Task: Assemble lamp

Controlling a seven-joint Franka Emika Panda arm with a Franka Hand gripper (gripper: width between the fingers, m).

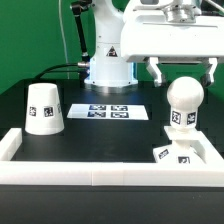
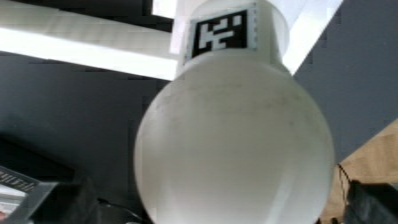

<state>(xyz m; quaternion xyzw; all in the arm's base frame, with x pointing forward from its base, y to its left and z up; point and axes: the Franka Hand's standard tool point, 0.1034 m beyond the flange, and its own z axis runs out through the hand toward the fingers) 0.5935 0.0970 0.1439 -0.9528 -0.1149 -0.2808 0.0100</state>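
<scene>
Bulb (image 1: 183, 103): upright on base (image 1: 186, 152), 4 o'clock in exterior view.
Gripper (image 1: 182, 79): jaws wide, straddling ball top, apparently clear.
Shade (image 1: 45, 108): 9 o'clock, well apart.
Recommendation: centre, lower, close evenly; keep bulb vertical.

**Inventory of the lamp-assembly table, by kind**

Lamp parts, three in all: one tapered shade (image 1: 44, 108), one ball-topped bulb (image 1: 184, 100) and one flat angular base (image 1: 172, 150). Robot arm (image 1: 108, 45): one, carrying one gripper (image 1: 181, 76) with two fingers (image 1: 155, 72). Marker board (image 1: 110, 111): one; its printed markers are four in number. White border frame (image 1: 60, 168): one. Square tags (image 1: 40, 114) facing the room: three on the shade, two on the bulb, two on the base. The wrist view shows one bulb (image 2: 231, 140) bearing one tag (image 2: 217, 35).
</scene>
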